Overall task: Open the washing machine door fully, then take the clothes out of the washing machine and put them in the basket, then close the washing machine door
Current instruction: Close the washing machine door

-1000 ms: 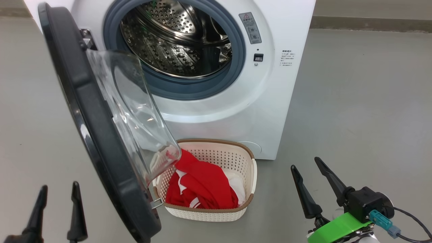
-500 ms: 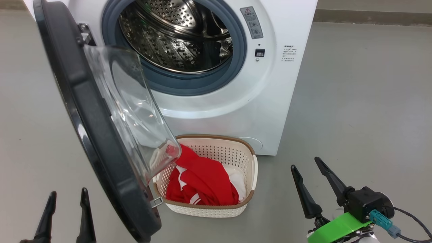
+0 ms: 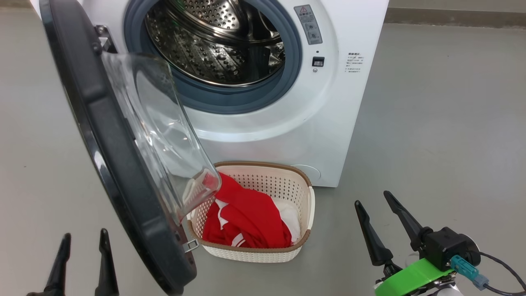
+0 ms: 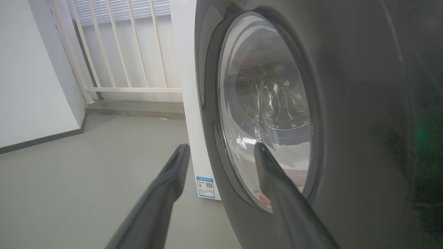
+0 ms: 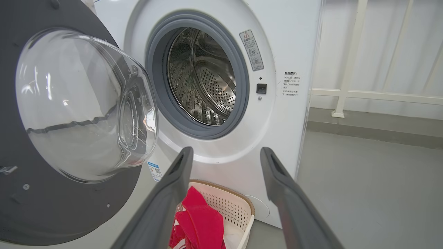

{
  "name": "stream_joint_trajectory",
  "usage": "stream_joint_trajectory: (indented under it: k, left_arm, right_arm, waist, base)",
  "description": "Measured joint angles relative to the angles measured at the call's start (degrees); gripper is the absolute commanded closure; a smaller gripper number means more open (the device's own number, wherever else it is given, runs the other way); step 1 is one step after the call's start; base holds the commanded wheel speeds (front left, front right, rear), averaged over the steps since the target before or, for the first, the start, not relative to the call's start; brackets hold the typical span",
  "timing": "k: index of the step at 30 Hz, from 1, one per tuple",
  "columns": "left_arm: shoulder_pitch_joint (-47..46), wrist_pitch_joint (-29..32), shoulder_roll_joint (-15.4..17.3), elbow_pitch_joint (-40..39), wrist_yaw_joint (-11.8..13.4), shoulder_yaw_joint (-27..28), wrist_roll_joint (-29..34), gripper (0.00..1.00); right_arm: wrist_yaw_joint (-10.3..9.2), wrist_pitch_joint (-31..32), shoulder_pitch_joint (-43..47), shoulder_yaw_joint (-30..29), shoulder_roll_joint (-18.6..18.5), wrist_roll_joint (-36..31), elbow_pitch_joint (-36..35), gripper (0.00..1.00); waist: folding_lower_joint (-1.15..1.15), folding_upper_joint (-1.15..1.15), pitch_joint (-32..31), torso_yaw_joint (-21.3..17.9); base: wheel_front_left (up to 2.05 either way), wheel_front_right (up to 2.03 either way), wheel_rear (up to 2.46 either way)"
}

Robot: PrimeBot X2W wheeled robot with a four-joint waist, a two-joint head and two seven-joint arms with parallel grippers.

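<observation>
Left end effector point(image 3: 85, 232) has edged rightward, beside the washing machine door point(image 3: 115, 156).

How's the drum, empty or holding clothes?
Empty as far as visible: the drum shows bare steel, and the clothes lie in the basket.

**Colleague:** What does the right hand point(image 3: 372, 197) look like on your feed?

**Operator:** I see two long black fingers point(image 3: 370, 238) tapering to points, set in a boxy black housing point(image 3: 441, 246). Beneath it there's a bright green bracket point(image 3: 411, 277). A teal connector point(image 3: 459, 262) with a grey-blue plug feeds a thin black cable point(image 3: 503, 265).

**Colleague:** And the left hand point(image 3: 85, 233)?

**Operator:** The same slim black fingers. On my wrist cameras they read as matte dark grey, and I can make out a shallow groove point(image 5: 276, 162) near each tip.
</observation>
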Motion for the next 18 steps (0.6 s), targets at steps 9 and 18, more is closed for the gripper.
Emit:
stream_joint_trajectory:
  k: [9, 18]
  left_arm:
    - [-3.6, 1.11, -3.13, -3.47, -5.1, 3.24, -12.15, 1.0]
    - [-12.99, 14.62, -5.56, -7.02, -6.86, 11.79, -42.42, 1.0]
  right_arm:
    - [0.0, 0.0, -0.02, -0.12, -0.01, 0.0, 0.03, 0.0]
    - [0.0, 0.0, -0.07, -0.07, 0.0, 0.02, 0.14, 0.0]
  waist:
    - [0.0, 0.0, 0.03, 0.33]
    - [0.0, 0.0, 0.43, -0.24]
  base:
    - [0.0, 0.0, 0.0]
    - [0.0, 0.0, 0.0]
